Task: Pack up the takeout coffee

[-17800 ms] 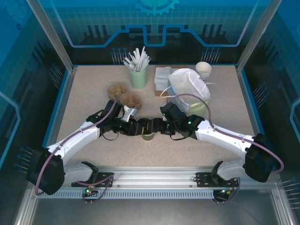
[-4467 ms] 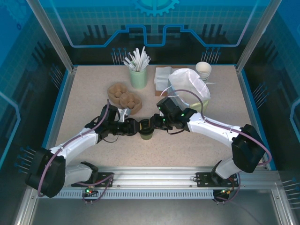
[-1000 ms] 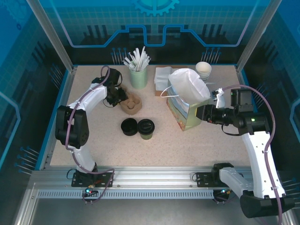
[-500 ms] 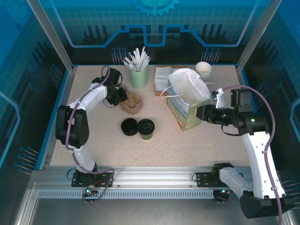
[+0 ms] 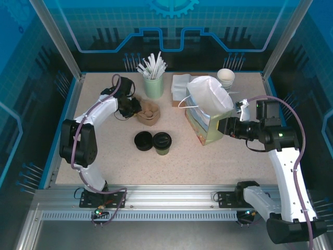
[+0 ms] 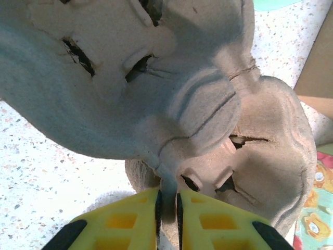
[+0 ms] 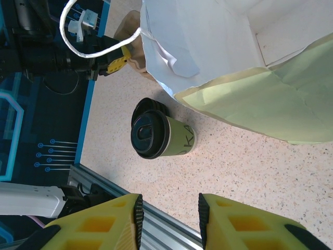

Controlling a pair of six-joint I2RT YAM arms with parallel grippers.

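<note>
left jaws clamp carrier (image 6: 208, 104) rim, arm stretched far | right jaws apart, arm bent beside bag (image 5: 208, 112)

Left gripper (image 5: 136, 107) has left the takeout coffee (image 5: 162, 142) and now pinches the edge of the pulp cup carrier (image 5: 149, 113), which has tilted up and shifted right. Right gripper (image 5: 223, 126) has withdrawn to beside the paper bag (image 5: 205, 126).

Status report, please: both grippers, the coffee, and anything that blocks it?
Left gripper shut on cardboard cup tray. Right gripper open, beside paper bag. Coffee lidded, upright on table, unpacked. Spare black lid beside it.
</note>
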